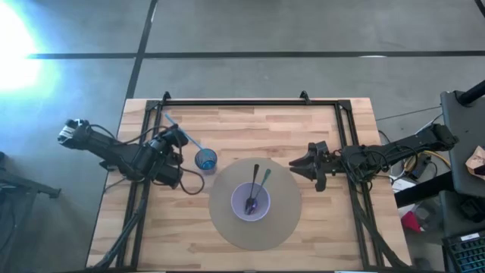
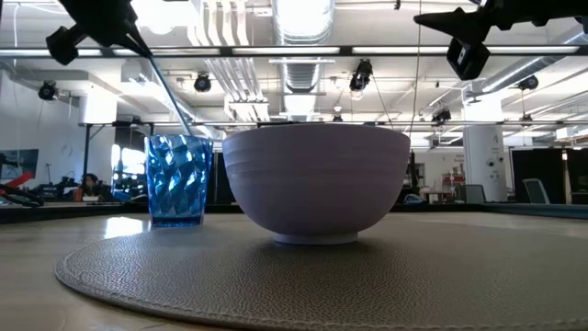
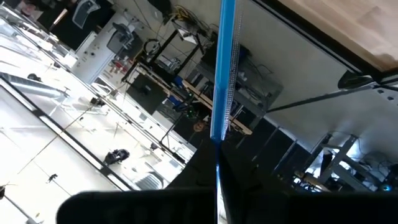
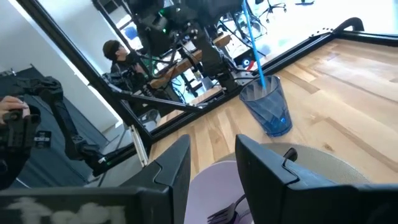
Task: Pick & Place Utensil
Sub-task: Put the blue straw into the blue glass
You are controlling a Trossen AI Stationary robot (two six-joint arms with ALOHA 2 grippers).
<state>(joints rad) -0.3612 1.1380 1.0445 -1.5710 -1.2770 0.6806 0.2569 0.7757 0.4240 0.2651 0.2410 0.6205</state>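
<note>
A thin blue utensil (image 1: pixel 188 139) slants with its lower end inside a blue faceted cup (image 1: pixel 205 160) that stands on the wood table left of a round grey mat (image 1: pixel 227 227). My left gripper (image 1: pixel 176 144) is shut on the utensil above and to the left of the cup. A lavender bowl (image 1: pixel 251 202) on the mat holds a dark spoon (image 1: pixel 254 186) and a green-handled fork (image 1: pixel 264 182). My right gripper (image 1: pixel 297 165) hangs open and empty above the mat's right edge. In the low view the cup (image 2: pixel 177 179) stands left of the bowl (image 2: pixel 315 179). My left gripper pinches the blue utensil's stem (image 3: pixel 219 134) between its two fingers, part way along. The free upper end (image 3: pixel 227 37) sticks out past the fingers. The utensil is tilted, and its lower end (image 2: pixel 188 124) reaches down into the cup.
A black metal frame (image 1: pixel 250 102) runs along the table's far edge and down both sides. A person (image 4: pixel 118 53) is in the room beyond the table. Bare wood lies in front of and behind the mat.
</note>
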